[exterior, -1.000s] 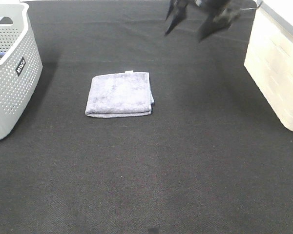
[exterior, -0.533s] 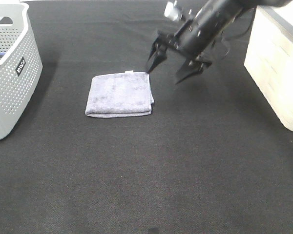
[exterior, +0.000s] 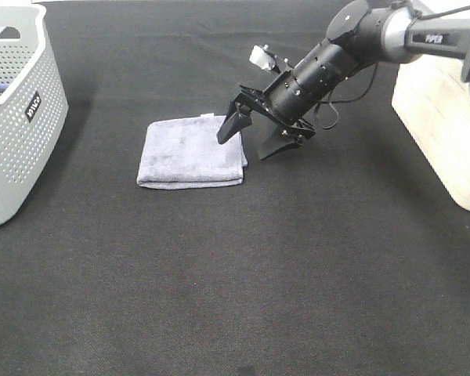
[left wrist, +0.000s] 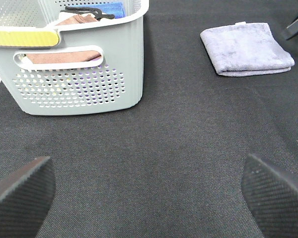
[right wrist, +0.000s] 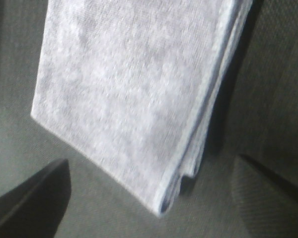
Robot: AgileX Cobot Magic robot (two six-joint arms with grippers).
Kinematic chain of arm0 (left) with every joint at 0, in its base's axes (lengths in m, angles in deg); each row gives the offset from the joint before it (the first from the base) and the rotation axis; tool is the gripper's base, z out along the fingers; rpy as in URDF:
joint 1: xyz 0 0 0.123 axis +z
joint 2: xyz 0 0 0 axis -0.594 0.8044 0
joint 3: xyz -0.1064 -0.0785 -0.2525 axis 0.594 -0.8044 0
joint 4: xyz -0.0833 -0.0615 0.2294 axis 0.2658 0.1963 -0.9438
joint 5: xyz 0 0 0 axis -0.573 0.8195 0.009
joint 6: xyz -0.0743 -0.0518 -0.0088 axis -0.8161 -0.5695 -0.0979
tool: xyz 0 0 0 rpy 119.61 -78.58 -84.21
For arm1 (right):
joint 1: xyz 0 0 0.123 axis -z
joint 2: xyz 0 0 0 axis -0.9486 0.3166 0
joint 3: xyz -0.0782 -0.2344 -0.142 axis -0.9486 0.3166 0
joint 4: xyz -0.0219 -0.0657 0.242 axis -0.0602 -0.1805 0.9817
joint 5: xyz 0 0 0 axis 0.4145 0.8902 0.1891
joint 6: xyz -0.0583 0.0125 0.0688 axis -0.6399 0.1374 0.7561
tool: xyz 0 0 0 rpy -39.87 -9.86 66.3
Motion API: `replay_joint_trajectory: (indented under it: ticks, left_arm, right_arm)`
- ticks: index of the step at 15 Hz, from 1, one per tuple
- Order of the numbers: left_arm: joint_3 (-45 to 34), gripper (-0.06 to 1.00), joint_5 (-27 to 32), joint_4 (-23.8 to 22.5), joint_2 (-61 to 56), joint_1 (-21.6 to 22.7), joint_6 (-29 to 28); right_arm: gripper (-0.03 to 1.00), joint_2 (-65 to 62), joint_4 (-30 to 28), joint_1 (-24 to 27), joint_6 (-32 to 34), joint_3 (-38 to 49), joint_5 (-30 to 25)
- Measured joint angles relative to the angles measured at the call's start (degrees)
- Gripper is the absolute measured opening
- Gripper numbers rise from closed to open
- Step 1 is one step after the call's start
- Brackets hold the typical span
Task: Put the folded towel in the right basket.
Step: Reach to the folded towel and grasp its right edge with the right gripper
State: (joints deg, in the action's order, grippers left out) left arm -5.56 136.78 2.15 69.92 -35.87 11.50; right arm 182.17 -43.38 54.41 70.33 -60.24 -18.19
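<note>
The folded grey-lavender towel (exterior: 192, 152) lies flat on the black mat left of centre; it also shows in the left wrist view (left wrist: 246, 48) and fills the right wrist view (right wrist: 134, 94). My right gripper (exterior: 249, 138) is open and empty, its two fingers astride the towel's right edge, just above it. The right basket (exterior: 446, 117), cream coloured, stands at the right edge. My left gripper (left wrist: 149, 188) is open and empty, high over bare mat, well away from the towel.
A grey perforated basket (exterior: 16, 110) stands at the far left, also in the left wrist view (left wrist: 79, 64), holding brownish and blue cloths. The black mat (exterior: 235, 274) covers the whole work surface.
My right arm has swung down and left from the top of the view, bringing the open gripper to the towel's right edge. The towel has not moved.
</note>
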Motion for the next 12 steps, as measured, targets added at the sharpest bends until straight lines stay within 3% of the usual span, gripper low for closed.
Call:
replay_joint_trajectory:
  ticks: [3, 8, 12]
  left_arm:
    - [0.0, 0.97, 0.0, 0.0, 0.0, 0.0, 0.0]
    - [0.0, 0.97, 0.0, 0.0, 0.0, 0.0, 0.0]
    - [0.0, 0.97, 0.0, 0.0, 0.0, 0.0, 0.0]
  right_arm:
    - [0.82, 1.9, 0.8, 0.0, -0.6, -0.6, 1.0]
    - [0.82, 4.6, 9.6, 0.1, -4.2, -0.9, 1.5]
    - [0.71, 5.4, 11.5, 0.1, -5.4, -1.1, 2.0]
